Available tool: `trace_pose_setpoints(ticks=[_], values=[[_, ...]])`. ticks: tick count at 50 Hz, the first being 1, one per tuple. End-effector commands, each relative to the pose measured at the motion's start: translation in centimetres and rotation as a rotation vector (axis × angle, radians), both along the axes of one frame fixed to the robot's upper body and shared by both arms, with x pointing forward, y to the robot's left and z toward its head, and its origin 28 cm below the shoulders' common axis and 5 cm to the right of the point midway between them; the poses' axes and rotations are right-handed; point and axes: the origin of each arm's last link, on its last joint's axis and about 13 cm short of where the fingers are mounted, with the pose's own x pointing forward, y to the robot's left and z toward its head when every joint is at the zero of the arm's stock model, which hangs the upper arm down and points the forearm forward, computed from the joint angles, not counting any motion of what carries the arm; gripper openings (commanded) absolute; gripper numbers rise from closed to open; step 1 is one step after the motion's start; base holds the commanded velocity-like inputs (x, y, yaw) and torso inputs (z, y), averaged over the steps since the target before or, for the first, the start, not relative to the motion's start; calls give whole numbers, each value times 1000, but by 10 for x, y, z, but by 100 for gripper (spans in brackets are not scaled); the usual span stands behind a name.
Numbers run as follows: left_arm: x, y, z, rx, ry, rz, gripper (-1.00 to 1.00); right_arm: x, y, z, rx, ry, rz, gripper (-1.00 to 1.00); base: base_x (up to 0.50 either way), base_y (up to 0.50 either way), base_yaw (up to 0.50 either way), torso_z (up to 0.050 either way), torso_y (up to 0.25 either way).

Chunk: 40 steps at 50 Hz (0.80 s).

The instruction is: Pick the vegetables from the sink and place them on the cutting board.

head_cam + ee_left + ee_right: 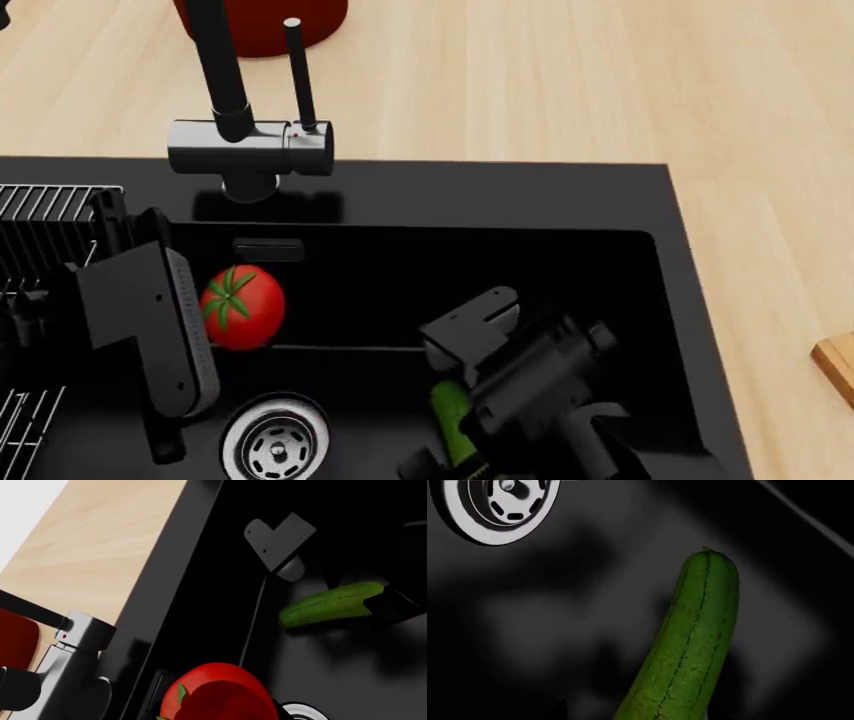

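The red tomato (pixel 242 305) with its green stem top is held in my left gripper above the black sink (pixel 561 260) floor. It touches my left gripper (pixel 187 325) on its left. In the left wrist view the tomato (pixel 220 692) fills the lower middle, right at the jaws, and the fingers do not show. The dark-green cucumber (pixel 449 425) lies on the sink floor, partly under my right gripper (pixel 514 375). In the right wrist view the cucumber (pixel 694 645) runs into the jaw area. One corner of the cutting board (pixel 838 366) shows at the far right.
The black faucet (pixel 247 140) stands behind the sink, with the red vessel (pixel 260 25) beyond it. The silver drain (pixel 276 440) is in the sink floor between the arms. A wire rack (pixel 40 215) sits at the left. Pale wood countertop (pixel 561 80) surrounds the basin.
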Motion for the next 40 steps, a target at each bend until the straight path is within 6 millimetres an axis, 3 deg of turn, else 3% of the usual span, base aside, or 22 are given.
trace_pose_setpoints(ticks=[1, 7, 8, 18, 24, 25, 26, 29, 40], values=[[0, -2, 0, -16, 7, 4, -100, -5, -6, -14, 8, 17, -42, 100, 0, 0, 0, 0, 0], [-1, 0, 0, -14, 5, 8, -100, -7, -8, -20, -36, 10, -27, 100, 0, 0, 0, 0, 0], [-1, 0, 0, -14, 4, 10, -100, -7, -9, -19, -44, 10, -28, -100, 0, 0, 0, 0, 0], [-2, -1, -2, -20, -1, 4, -100, 0, -10, -10, -135, -49, 36, -100, 0, 0, 0, 0, 0], [-3, -3, 1, -105, 17, -32, -100, 16, -6, 20, -159, -203, 179, -100, 2, 0, 0, 0, 0], [-3, -3, 1, -117, 20, -34, -100, 10, -18, 26, -172, -174, 146, -100, 0, 0, 0, 0, 0], [-4, -3, 1, -105, -25, -61, -100, 8, -8, 36, -158, -208, 192, -100, 0, 0, 0, 0, 0], [-4, -6, 3, -128, 21, -50, -100, 4, -12, 57, -179, -269, 209, -100, 0, 0, 0, 0, 0], [-4, -5, 4, -132, 31, -33, -100, -15, -11, 93, -181, -312, 288, -100, -7, 0, 0, 0, 238]])
